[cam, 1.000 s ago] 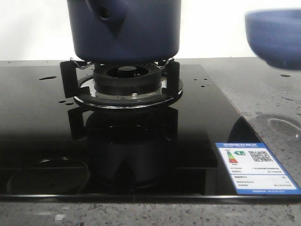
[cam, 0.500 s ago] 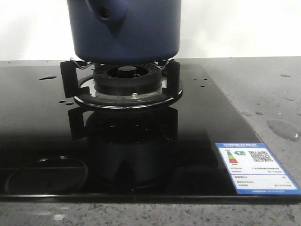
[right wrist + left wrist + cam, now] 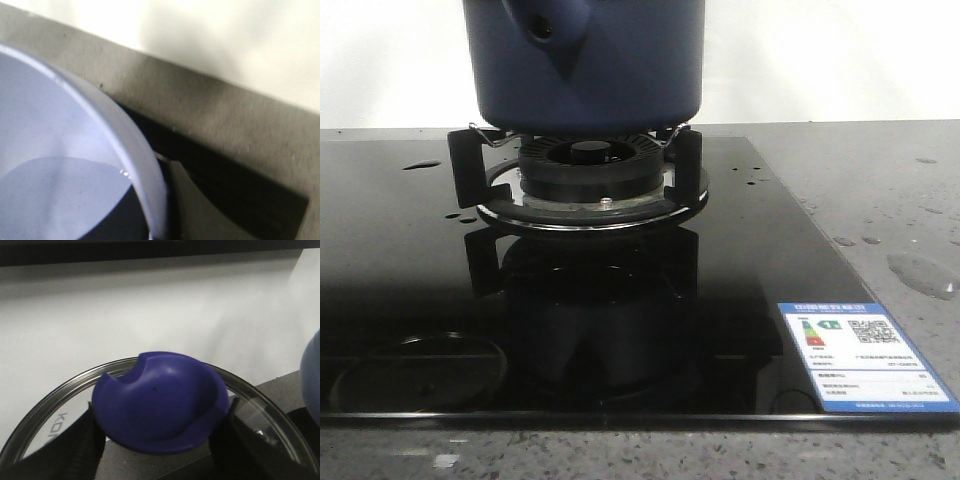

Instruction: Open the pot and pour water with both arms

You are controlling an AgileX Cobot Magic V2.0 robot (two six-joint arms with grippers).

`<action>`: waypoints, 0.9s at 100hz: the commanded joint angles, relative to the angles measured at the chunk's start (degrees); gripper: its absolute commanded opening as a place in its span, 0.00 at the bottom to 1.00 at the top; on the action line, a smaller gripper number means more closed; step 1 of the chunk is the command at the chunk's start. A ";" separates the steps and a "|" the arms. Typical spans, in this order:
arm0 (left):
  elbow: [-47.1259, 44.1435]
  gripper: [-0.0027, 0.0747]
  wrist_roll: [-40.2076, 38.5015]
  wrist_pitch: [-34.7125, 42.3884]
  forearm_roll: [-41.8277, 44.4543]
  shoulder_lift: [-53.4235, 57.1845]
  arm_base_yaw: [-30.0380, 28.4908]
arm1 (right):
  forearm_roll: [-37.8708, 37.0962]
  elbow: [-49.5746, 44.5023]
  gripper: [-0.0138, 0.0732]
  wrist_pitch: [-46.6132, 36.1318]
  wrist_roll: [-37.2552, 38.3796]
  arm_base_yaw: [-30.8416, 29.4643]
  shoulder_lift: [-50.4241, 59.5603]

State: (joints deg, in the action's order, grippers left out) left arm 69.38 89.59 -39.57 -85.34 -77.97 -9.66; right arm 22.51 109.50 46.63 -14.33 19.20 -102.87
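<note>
Lid off, bowl raised for the pour.

Pot [image 3: 585, 62] sits on the burner stand [image 3: 578, 180] of the black glass hob [image 3: 400, 260]. In the left wrist view the left gripper [image 3: 159, 440] has its fingers [image 3: 82, 447] pressed against either side of the blue knob [image 3: 160, 407] of the glass lid [image 3: 55, 400], held clear. The right wrist view shows a pale blue bowl [image 3: 120, 130] with water [image 3: 60, 195] inside; whether the right fingers pinch it cannot be told. Best to bring the bowl's rim over the pot's mouth before tilting, then tip slowly; drops [image 3: 920, 272] already lie on the counter [image 3: 880, 180].
</note>
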 commanded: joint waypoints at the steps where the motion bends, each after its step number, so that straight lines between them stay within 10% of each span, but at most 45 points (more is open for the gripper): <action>1: 2.44 0.52 -0.50 -0.11 -4.43 2.41 -0.13 | 2.52 0.49 0.09 -11.67 -3.81 0.80 3.35; 62: 2.44 0.52 -0.50 -0.11 -4.43 2.41 -0.13 | -1.77 -30.38 0.09 -69.65 -12.91 8.43 11.49; 90: 2.44 0.52 -0.50 -0.11 -4.43 2.41 -0.13 | -4.20 -31.42 0.09 -75.86 -12.91 9.07 11.49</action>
State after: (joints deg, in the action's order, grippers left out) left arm 69.38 89.49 -39.57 -85.34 -77.97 -9.66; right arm 19.33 76.58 -21.70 -27.03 28.20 -95.10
